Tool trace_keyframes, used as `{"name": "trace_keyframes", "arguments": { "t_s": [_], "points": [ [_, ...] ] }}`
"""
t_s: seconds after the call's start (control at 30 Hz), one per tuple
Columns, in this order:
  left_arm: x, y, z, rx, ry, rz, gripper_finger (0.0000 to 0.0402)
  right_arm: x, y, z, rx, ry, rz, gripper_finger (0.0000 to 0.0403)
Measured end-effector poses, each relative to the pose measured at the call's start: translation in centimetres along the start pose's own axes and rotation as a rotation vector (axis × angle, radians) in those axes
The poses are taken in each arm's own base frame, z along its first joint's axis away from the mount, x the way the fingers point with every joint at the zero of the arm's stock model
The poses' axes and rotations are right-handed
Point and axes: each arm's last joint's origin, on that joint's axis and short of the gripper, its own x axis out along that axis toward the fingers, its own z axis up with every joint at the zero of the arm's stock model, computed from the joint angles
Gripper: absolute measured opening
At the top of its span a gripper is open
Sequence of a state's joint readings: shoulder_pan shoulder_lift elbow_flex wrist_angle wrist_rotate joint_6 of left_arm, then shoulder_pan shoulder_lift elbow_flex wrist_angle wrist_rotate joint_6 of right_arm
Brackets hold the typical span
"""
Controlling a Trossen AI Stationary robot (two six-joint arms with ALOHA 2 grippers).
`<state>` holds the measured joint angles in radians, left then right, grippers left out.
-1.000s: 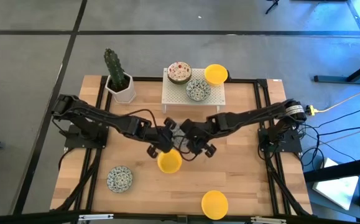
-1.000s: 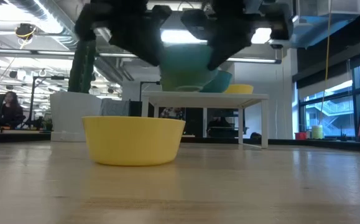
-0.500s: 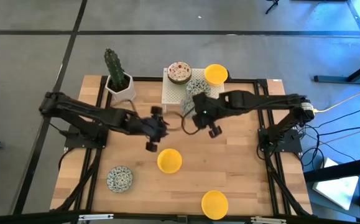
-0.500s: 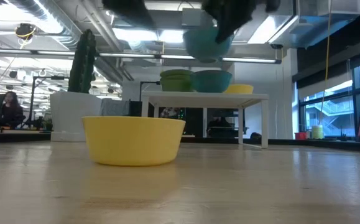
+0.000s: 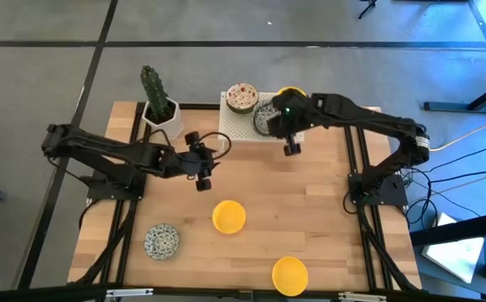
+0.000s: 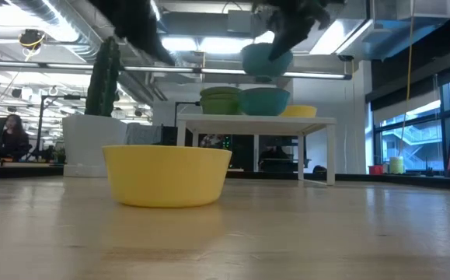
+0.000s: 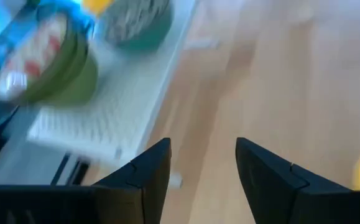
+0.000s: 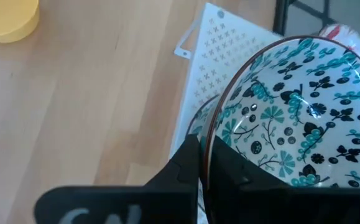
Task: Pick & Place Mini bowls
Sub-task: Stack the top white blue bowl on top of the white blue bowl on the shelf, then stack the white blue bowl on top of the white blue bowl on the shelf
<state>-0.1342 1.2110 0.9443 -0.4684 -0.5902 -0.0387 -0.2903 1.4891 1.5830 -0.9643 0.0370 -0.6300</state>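
- So far, the small white stand [image 5: 241, 127] at the desk's back edge carries a reddish-speckled bowl [image 5: 242, 97], a blue-green patterned bowl [image 5: 264, 122] and a yellow bowl [image 5: 290, 94] that is partly hidden by the right arm.
- The right tool [image 8: 203, 163] pinches the rim of another blue-green bowl [image 8: 295, 124]; it hangs just above the stand, right over the patterned bowl already there, so stacking looks like the step in hand.
- The left tool [image 7: 199, 163] hovers with its fingers spread and empty, beside the stand's near edge, with the cactus pot [image 5: 162, 116] behind it.
- Still to move, as I judge it: a yellow bowl [image 5: 229, 216] just in front of the left tool, a second yellow one [image 5: 290, 274] and a patterned bowl [image 5: 161, 241], both near the front edge.
- The desk [image 5: 326, 226] is pale wood planks in a black frame.
- Beyond it, the low view shows an open workroom with ceiling lights, tall windows and a seated person [image 6: 12, 136] far off.
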Motion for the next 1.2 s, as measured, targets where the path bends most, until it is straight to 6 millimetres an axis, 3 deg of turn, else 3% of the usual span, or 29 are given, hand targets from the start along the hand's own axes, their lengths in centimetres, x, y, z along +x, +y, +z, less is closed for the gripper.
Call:
{"name": "trace_keyframes", "arguments": {
  "t_s": [0.2,0.5,0.93,1.2],
  "points": [
    [1.2,-0.4,-2.2,-0.103,0.059,0.055,0.0176,1.4,-0.9,-1.4,0.052,-0.021,0.040,0.0016],
    [1.2,-0.4,-2.3,-0.125,0.057,0.067,0.0176,3.5,-0.3,-2.7,0.073,0.027,0.036,0.0054],
    [1.1,-0.4,-2.2,-0.138,0.054,0.057,0.0176,3.5,-0.5,-2.4,0.109,-0.004,0.012,0.0136],
    [-0.7,-0.1,-2.5,-0.223,0.069,-0.068,0.0176,2.5,-0.2,-2.2,0.213,0.027,-0.075,0.0142]
  ]
}}
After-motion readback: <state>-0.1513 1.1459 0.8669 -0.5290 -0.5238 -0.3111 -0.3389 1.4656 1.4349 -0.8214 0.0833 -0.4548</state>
